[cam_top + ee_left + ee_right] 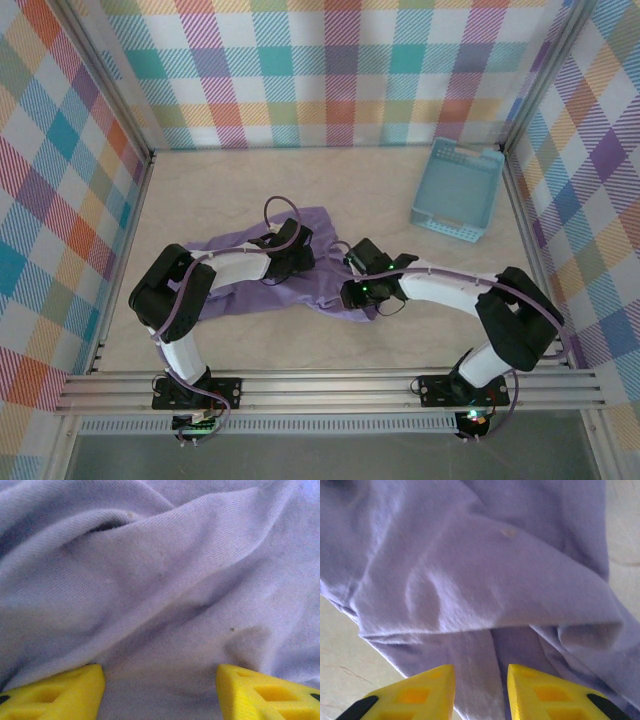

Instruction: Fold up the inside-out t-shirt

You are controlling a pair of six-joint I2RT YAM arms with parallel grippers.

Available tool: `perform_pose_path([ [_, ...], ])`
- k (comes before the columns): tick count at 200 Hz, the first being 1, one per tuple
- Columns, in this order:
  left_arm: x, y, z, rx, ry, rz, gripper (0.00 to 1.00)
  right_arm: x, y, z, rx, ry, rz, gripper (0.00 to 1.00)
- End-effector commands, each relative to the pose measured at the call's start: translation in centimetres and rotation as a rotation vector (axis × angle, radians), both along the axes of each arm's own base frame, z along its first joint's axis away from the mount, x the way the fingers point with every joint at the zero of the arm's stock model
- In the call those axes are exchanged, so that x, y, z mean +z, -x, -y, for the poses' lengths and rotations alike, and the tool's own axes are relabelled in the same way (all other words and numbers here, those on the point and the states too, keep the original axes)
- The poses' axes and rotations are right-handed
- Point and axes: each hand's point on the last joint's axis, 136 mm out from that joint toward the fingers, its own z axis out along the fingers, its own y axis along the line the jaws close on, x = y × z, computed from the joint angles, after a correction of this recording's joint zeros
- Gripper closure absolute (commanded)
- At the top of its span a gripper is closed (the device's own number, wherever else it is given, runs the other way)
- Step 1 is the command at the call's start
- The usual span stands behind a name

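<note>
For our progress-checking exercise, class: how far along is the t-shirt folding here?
Done: no neat fold yet; the t-shirt lies crumpled on the table. In hand: left gripper and right gripper sit low on the fabric, jaws apart. Remaining: flattening and all folds.

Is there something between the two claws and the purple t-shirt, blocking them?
Nothing visible blocks them. The left claw and the right claw are both directly at the t-shirt fabric. The blue basket sits apart, far right.

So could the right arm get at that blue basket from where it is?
Probably yes: its gripper is at the shirt, and only bare table lies between that and the basket, though it looks a long stretch.
</note>
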Motion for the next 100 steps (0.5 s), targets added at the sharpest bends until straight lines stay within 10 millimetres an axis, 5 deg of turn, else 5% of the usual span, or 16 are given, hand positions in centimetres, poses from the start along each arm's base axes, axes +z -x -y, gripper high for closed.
perform_pose_path([
  [1, -2.6, 2.7, -1.4, -0.015, -0.073, -0.122, 0.38, 0.8, -1.3, -1.9, 0.037, -0.039, 0.051, 0.65],
  [100, -2.8, 2.7, -1.5, -0.013, -0.078, -0.124, 0.38, -1.7, -1.6, -2.3, 0.065, 0.047, 0.032, 0.64],
])
